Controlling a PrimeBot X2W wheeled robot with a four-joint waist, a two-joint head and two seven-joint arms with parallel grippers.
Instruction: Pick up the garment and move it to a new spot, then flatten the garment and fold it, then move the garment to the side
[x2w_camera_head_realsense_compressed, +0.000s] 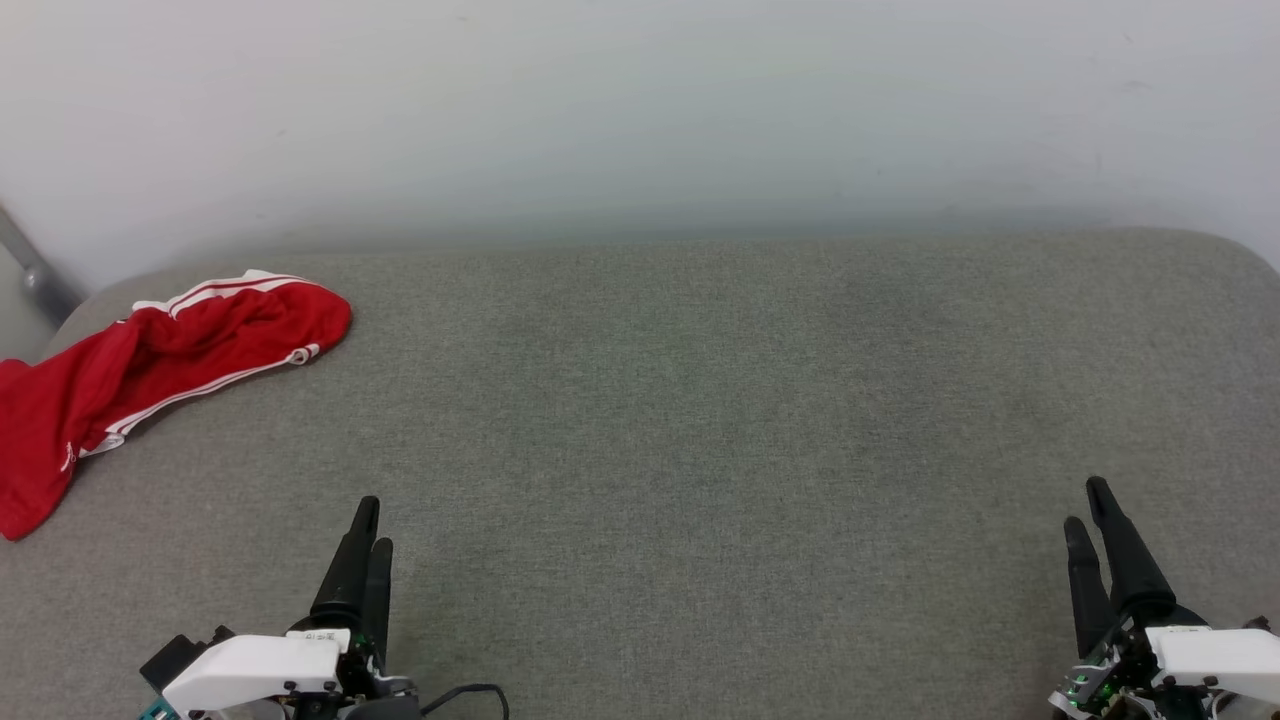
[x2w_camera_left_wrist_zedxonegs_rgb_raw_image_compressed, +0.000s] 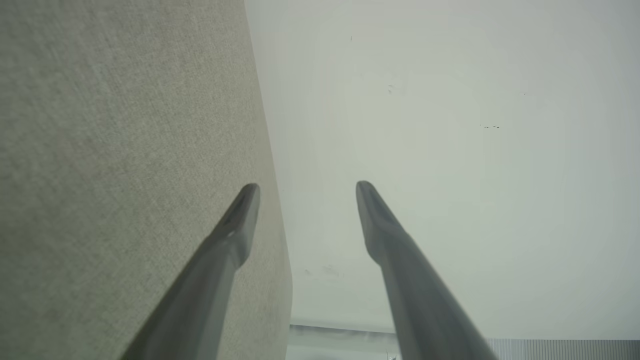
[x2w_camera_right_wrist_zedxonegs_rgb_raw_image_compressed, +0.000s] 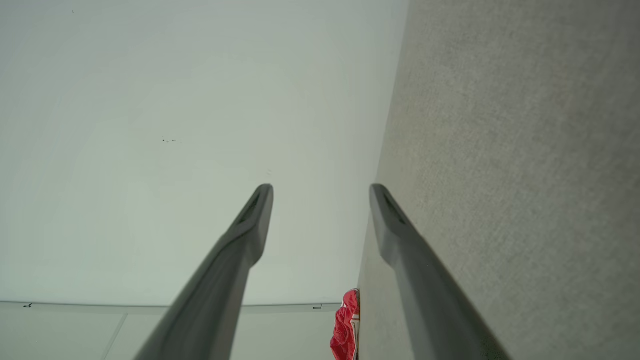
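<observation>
Both left jaws and right jaws are long, tapered black fingers (x2w_camera_head_realsense_compressed: 347, 570) on white housings (x2w_camera_head_realsense_compressed: 250, 665). Green lights (x2w_camera_head_realsense_compressed: 1086, 688) glow at the right wrist; a black cable (x2w_camera_head_realsense_compressed: 480, 687) loops by the left.

My head camera looks forward and down across the grey desk (x2w_camera_head_realsense_compressed: 700, 420) to the pale wall (x2w_camera_head_realsense_compressed: 640, 100). Both wrist cameras, rolled sideways, peer low along my left fingers (x2w_camera_left_wrist_zedxonegs_rgb_raw_image_compressed: 225, 255) and right fingers (x2w_camera_right_wrist_zedxonegs_rgb_raw_image_compressed: 240, 255) at that desk and wall. The right one shares the red garment (x2w_camera_right_wrist_zedxonegs_rgb_raw_image_compressed: 344, 330) with the head view.
</observation>
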